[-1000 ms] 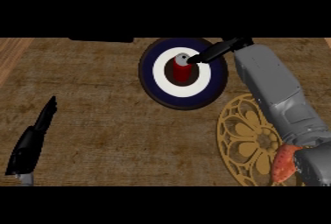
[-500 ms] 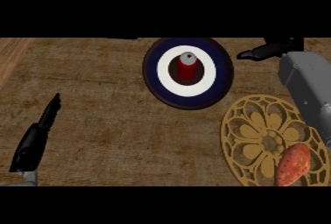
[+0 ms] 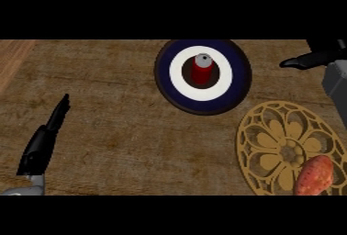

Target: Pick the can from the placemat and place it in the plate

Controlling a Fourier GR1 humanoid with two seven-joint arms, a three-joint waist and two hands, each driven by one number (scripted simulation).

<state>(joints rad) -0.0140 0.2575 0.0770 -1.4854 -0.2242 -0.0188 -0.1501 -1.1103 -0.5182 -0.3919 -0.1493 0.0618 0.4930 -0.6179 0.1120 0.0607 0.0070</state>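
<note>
Most of the view is the brown worktop (image 3: 122, 119), and on it, from largest down, lie a gold cut-out floral placemat (image 3: 284, 147) at the lower right, a navy-and-white plate (image 3: 203, 94) above centre, and an orange-red sweet potato (image 3: 313, 175) on the placemat's lower edge. The red can (image 3: 202, 69) now stands upright in the plate's dark middle, free of any hand. A second ago the right hand (image 3: 313, 58) was over the can; it has since let go and drawn away to the upper right edge, well apart from the plate, fingers straightened and apart. That puts the can where the task wants it, so the placing looks done and only the retreat remains. At the lower left the left hand (image 3: 47, 135) rests, fingers straight, holding nothing.
</note>
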